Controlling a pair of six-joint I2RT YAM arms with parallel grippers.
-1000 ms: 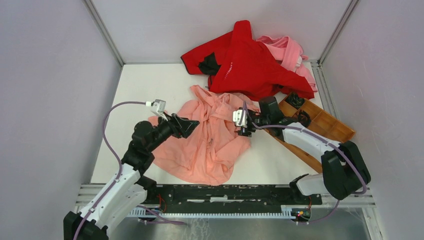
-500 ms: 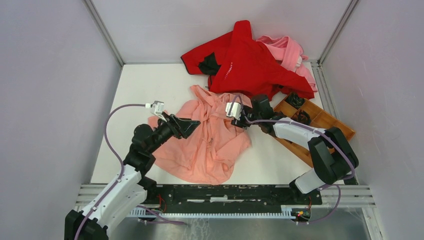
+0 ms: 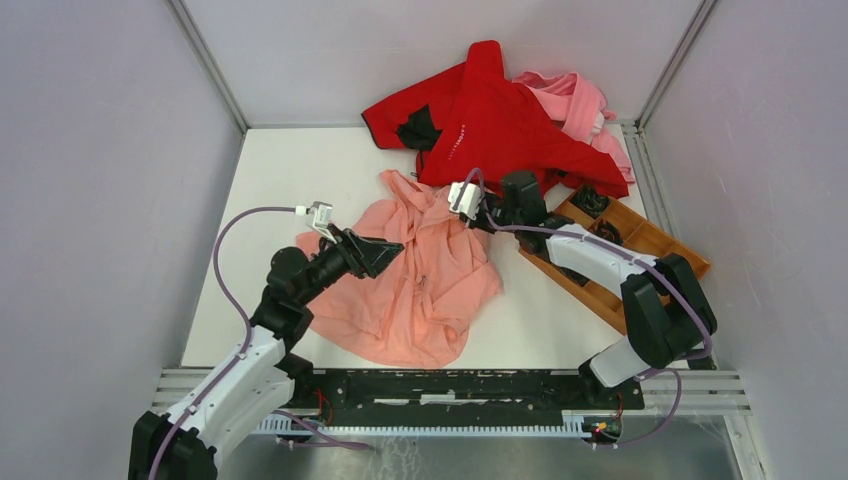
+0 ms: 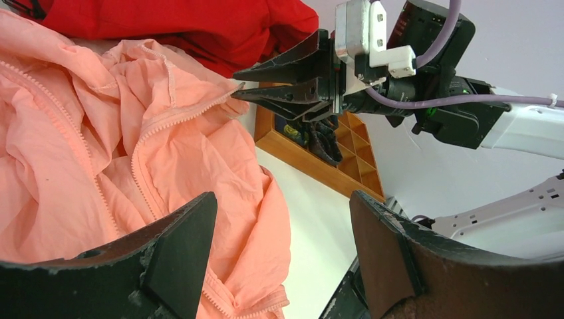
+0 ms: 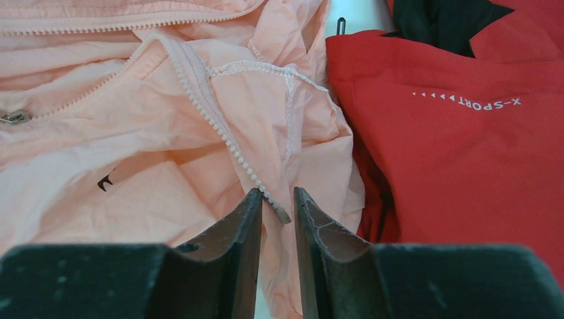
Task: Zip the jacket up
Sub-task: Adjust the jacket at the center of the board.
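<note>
The salmon-pink jacket (image 3: 420,285) lies crumpled and unzipped in the middle of the table. Its zipper teeth run across the folds in both wrist views (image 4: 80,133) (image 5: 100,133). My right gripper (image 3: 479,218) (image 5: 278,196) is at the jacket's upper right edge. Its jaws stand a narrow gap apart, with the loose end of the zipper tape (image 5: 282,213) between the tips. The left wrist view also shows the right gripper (image 4: 237,82) at that edge. My left gripper (image 3: 394,248) (image 4: 282,199) hovers wide open over the jacket's left half, holding nothing. A metal zipper pull (image 5: 12,118) lies on the fabric near the jacket's middle.
A bright red garment (image 3: 500,120) with small white lettering lies at the back, touching the jacket's top edge, with a paler pink garment (image 3: 582,100) behind it. A wooden compartment tray (image 3: 655,250) with dark items sits at the right, under the right arm. Enclosure walls stand on three sides.
The right gripper has moved toward the back to the jacket's top right edge, and its jaws have narrowed around the zipper end. The left gripper has hardly moved.
</note>
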